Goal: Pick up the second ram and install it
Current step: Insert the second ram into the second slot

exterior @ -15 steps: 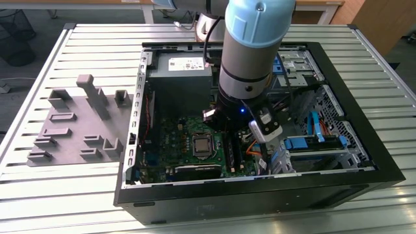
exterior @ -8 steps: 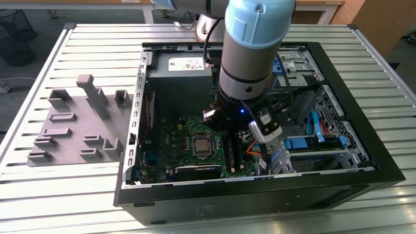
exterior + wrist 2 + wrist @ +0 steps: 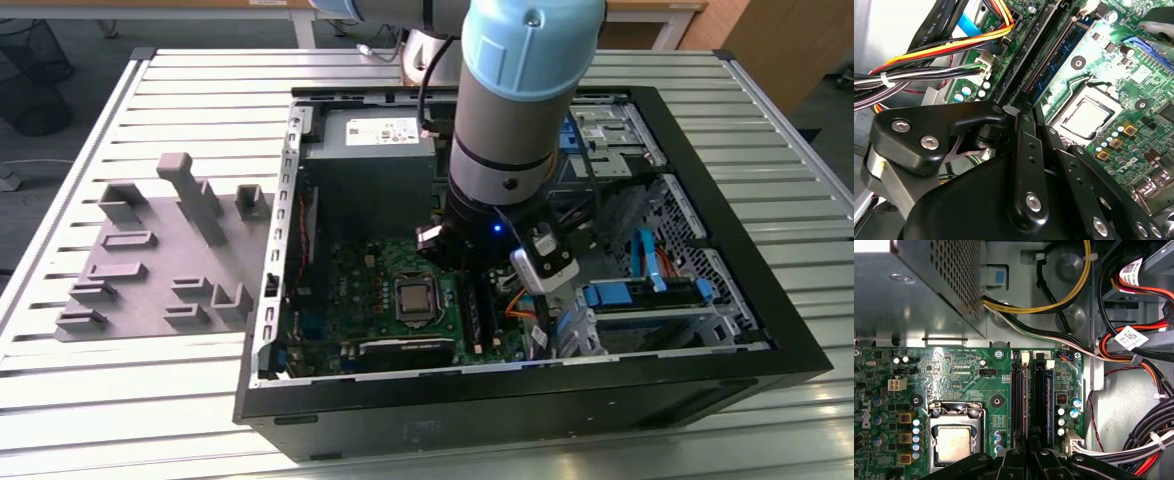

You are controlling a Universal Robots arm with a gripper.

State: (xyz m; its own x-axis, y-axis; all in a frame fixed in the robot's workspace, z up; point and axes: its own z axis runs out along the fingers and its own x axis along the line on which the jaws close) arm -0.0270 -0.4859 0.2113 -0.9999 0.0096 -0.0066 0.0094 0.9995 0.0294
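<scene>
A bluish-green ram stick [image 3: 1050, 400] [image 3: 1056, 62] stands seated in the outermost of the long black memory slots [image 3: 1018, 400] on the motherboard. I cannot tell whether it is the second ram. My gripper [image 3: 1029, 442] [image 3: 1026, 110] hangs low inside the open computer case [image 3: 747, 250], just over the middle of these slots. Its two black fingers [image 3: 1024, 150] are drawn together, and nothing shows between them. In the exterior view the arm reaches straight down into the case and hides part of the slots.
The processor socket [image 3: 954, 440] lies beside the slots, and the power supply box [image 3: 914, 285] beyond them. Cable bundles [image 3: 1144, 450] run along the other side. Blue drive latches [image 3: 641, 290] sit at the exterior view's right. A grey holder block [image 3: 160, 250] rests outside the case.
</scene>
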